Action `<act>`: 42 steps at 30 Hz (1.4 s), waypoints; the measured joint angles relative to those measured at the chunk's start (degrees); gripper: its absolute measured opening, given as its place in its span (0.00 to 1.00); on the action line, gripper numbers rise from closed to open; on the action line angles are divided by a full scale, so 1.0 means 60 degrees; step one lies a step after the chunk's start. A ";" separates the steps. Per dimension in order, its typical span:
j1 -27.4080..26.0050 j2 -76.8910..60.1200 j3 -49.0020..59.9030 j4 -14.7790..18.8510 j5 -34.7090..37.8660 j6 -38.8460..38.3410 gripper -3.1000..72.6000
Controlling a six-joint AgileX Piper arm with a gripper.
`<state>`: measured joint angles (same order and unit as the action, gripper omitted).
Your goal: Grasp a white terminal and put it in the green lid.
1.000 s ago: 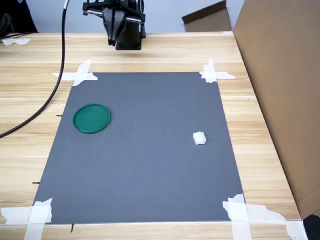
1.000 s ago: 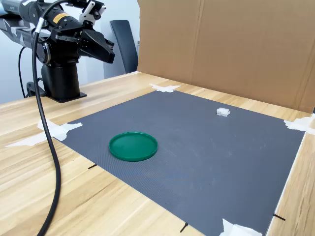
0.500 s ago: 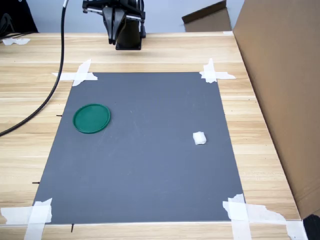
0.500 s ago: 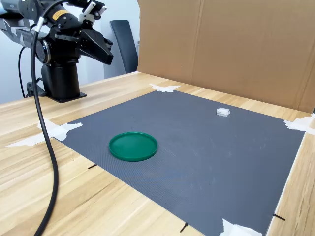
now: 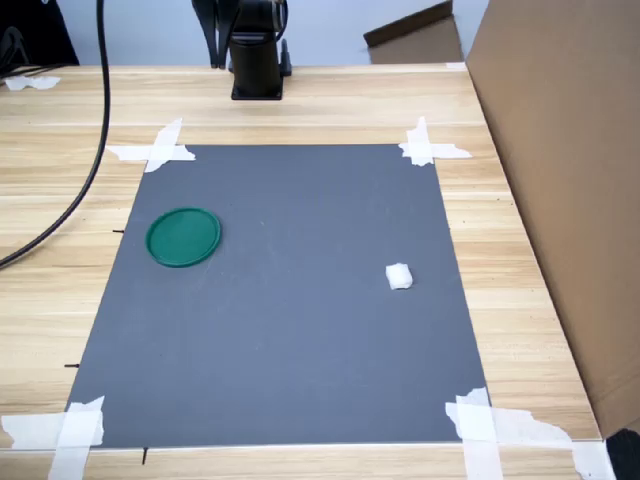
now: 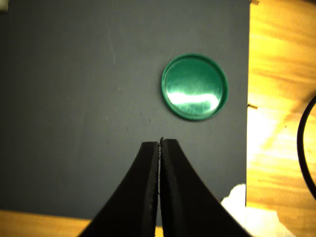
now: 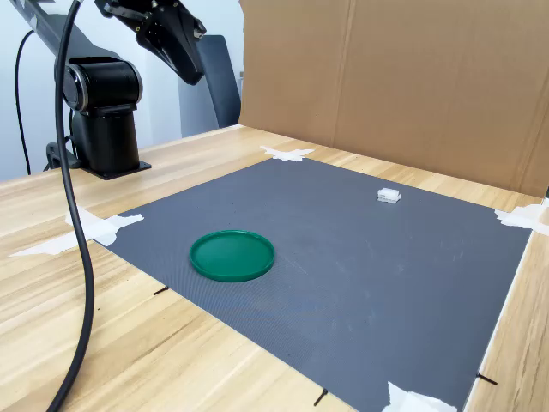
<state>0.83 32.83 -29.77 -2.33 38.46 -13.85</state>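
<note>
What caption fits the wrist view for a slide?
Closed fingers above a gray mat, with the empty green lid ahead.

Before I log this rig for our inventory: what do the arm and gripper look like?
The arm is glossy black with a rounded base joint. A thick black cable trails from it across the wooden table. The gripper has two flat, tapering black fingers.

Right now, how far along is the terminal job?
Nothing done yet. The white terminal sits on the grey mat, apart from the empty green lid. The end effector is shut, holding nothing, high above the mat. Grasp and placement both remain.
</note>
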 joint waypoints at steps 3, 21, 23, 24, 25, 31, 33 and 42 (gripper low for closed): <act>0.0000 0.0767 -0.0684 -0.0013 0.0746 0.0000 0.00; 0.0000 0.4478 -0.5228 0.0507 0.4086 -0.1391 0.00; 0.0000 0.4756 -0.5523 0.0642 0.4226 -0.1561 0.00; 0.0000 0.4914 -0.5744 0.0690 0.4262 -0.1632 0.00; 0.0000 0.5093 -0.5954 0.0727 0.4299 -0.1713 0.00; 0.0000 0.5782 -0.6659 0.1261 0.4406 -0.2573 0.00; 0.0000 0.5906 -0.6753 0.1387 0.4406 -0.2736 0.00; 0.1297 0.6969 -0.7492 0.1022 0.4513 -0.3547 0.00</act>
<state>8.61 74.65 -74.72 3.80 65.54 -35.13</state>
